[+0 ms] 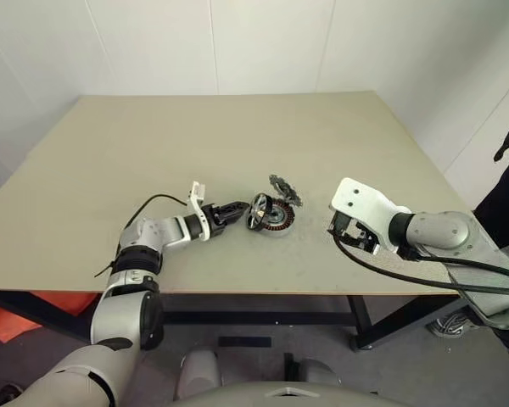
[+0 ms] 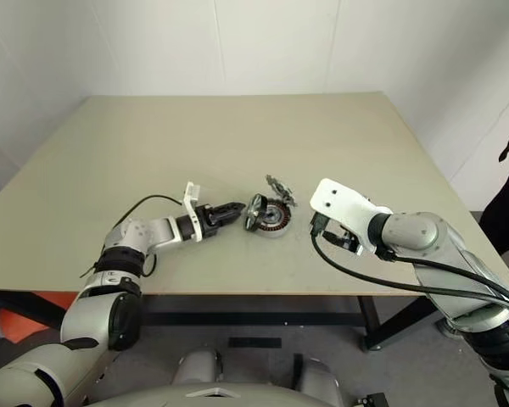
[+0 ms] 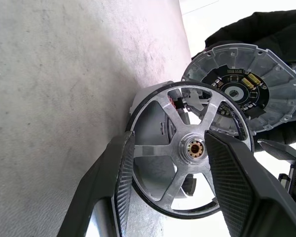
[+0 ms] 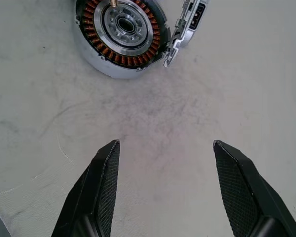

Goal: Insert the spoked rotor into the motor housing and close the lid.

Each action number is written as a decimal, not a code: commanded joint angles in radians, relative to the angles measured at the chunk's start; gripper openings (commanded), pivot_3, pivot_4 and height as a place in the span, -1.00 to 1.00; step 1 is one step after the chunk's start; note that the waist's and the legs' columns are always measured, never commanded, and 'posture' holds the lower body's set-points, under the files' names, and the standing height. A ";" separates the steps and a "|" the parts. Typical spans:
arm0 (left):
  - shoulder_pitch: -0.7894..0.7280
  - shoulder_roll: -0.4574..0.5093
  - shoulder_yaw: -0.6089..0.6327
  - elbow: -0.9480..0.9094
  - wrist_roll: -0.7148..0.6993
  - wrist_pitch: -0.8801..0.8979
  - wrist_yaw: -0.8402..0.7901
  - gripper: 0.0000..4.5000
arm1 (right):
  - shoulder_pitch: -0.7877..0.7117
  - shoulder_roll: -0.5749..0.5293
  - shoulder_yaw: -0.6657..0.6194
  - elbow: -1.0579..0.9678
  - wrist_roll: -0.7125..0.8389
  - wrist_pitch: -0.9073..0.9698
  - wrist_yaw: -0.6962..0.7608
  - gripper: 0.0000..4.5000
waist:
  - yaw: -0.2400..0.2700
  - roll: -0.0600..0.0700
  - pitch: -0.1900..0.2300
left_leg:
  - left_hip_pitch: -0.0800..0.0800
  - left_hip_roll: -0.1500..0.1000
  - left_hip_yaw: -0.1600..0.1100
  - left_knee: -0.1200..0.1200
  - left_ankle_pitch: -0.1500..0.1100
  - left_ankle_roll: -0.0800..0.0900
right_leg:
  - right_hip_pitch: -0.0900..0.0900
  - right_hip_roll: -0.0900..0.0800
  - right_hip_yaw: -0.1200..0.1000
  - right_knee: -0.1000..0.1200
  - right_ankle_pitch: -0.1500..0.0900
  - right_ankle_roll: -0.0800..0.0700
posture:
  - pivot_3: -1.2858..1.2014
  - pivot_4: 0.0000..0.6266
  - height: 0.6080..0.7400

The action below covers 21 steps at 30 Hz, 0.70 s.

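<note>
The motor housing (image 4: 121, 37) shows copper-orange windings inside a silver rim. The spoked rotor (image 3: 187, 153) looks silver-grey with a black rim. The table (image 1: 237, 136) is beige.

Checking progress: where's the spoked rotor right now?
In the head view, the spoked rotor is at mid-table, just in front of the left tool, at the motor housing's left edge.

I count one spoked rotor (image 3: 187, 153), one motor housing (image 4: 121, 37), one lid (image 3: 244, 89), one table (image 1: 237, 136).
</note>
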<state>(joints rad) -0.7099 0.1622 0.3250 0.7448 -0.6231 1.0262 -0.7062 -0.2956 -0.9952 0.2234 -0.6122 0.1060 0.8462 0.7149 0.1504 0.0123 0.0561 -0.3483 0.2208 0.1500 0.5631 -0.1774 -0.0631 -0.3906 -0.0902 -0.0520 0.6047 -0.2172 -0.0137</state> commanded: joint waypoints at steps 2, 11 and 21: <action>-0.021 0.004 0.012 0.004 -0.012 -0.018 -0.005 0.07 | -0.121 -0.005 0.053 0.025 -0.077 -0.076 0.032 0.51 | -0.002 0.000 0.000 | 0.000 0.000 0.000 0.000 0.000 0.000 | 0.000 0.000 0.000 0.001 0.000 0.000 | 0.03 -1.00 1.00; -0.003 0.016 0.027 -0.008 -0.020 -0.025 0.001 0.07 | -0.299 0.101 0.161 0.122 -0.169 -0.183 0.083 0.51 | -0.004 0.000 0.000 | -0.001 0.000 0.000 0.001 0.000 0.000 | -0.003 0.000 0.000 0.002 0.005 -0.008 | 0.03 -1.00 1.00; 0.012 0.019 0.039 -0.011 -0.017 -0.038 0.010 0.08 | -0.446 0.271 0.241 0.238 -0.241 -0.252 0.110 -0.06 | -0.015 0.000 0.000 | -0.001 0.000 0.000 0.003 0.000 0.000 | -0.003 0.000 0.000 0.002 0.005 -0.008 | 0.03 -1.00 1.00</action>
<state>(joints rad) -0.6953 0.1761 0.3531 0.7571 -0.6245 0.9990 -0.6925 -0.7028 -0.7348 0.4670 -0.3767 -0.1129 0.6196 0.8240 0.1350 0.0124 0.0561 -0.3491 0.2211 0.1497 0.5661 -0.1771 -0.0636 -0.3934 -0.0903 -0.0519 0.6073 -0.2125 -0.0221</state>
